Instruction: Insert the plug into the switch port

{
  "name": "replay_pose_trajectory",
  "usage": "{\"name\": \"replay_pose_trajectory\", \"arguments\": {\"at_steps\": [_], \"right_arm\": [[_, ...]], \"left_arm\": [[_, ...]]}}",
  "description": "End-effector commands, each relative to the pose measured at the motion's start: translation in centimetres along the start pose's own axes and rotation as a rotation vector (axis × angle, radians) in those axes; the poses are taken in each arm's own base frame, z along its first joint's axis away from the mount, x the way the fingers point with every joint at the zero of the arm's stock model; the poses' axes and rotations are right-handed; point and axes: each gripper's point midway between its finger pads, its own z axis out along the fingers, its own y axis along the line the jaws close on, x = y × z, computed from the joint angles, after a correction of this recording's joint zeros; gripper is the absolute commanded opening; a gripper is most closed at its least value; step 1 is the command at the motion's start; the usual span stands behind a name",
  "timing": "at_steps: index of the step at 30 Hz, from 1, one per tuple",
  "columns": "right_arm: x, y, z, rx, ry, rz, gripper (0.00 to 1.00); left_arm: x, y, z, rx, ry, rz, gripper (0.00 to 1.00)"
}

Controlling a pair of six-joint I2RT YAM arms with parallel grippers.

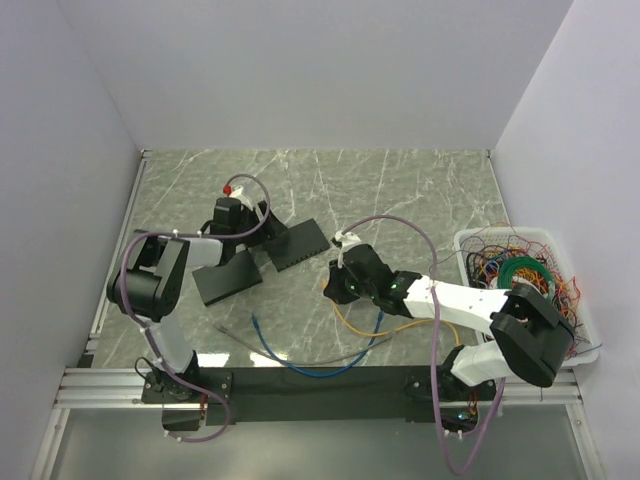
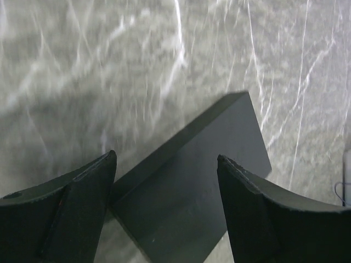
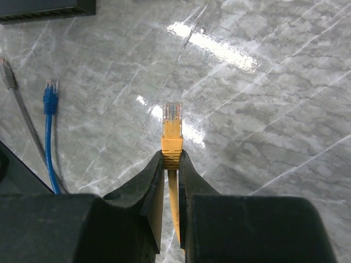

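Near the tabletop's front edge, a loose blue cable lay unused. Just beyond it, your right gripper was clamped on the yellow boot behind the plug, whose long axis pointed straight out ahead of the jaws. The switch lay farther on and off to its left, so you'd likely have to swing the plug leftward to line up. Farther back, your left gripper stood wide open astride a dark box, gripping nothing.
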Motion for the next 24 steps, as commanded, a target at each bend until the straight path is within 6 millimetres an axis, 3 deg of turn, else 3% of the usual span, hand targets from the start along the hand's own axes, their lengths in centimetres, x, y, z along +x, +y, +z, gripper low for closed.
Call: {"name": "replay_pose_trajectory", "arguments": {"at_steps": [1, 5, 6, 7, 10, 14, 19, 24], "right_arm": [[-0.5, -0.8, -0.6, 0.029, -0.03, -0.009, 0.0], [-0.3, -1.1, -0.6, 0.038, -0.02, -0.009, 0.0], [-0.3, -1.1, -0.6, 0.038, -0.019, -0.009, 0.0], [-0.4, -1.4, -0.5, 0.057, -0.025, -0.009, 0.0], [-0.3, -1.6, -0.3, 0.065, -0.02, -0.013, 0.0], [0.6, -2.5, 0.3, 0.109, 0.018, -0.028, 0.0], [1.5, -4.6, 1.0, 0.211, 0.064, -0.042, 0.0], [2.1, -5.0, 2.0, 0.235, 0.111, -0.041, 0.0]], "left_arm": [[1.2, -2.2, -1.5, 0.042, 0.015, -0.014, 0.79], [4.4, -2.5, -2.5, -0.003, 0.063, -0.009, 0.77], [4.4, -3.1, -2.9, -0.01, 0.045, -0.004, 0.77], [5.8, -3.7, -3.3, -0.007, 0.07, 0.003, 0.77], [6.4, -4.9, -4.7, 0.001, 0.065, -0.005, 0.77], [4.1, -5.3, -6.0, -0.032, -0.013, 0.029, 0.78], [2.3, -5.5, -5.4, -0.048, -0.045, 0.09, 0.79], [0.8, -6.3, -5.4, 0.028, -0.112, 0.113, 0.89]]}}
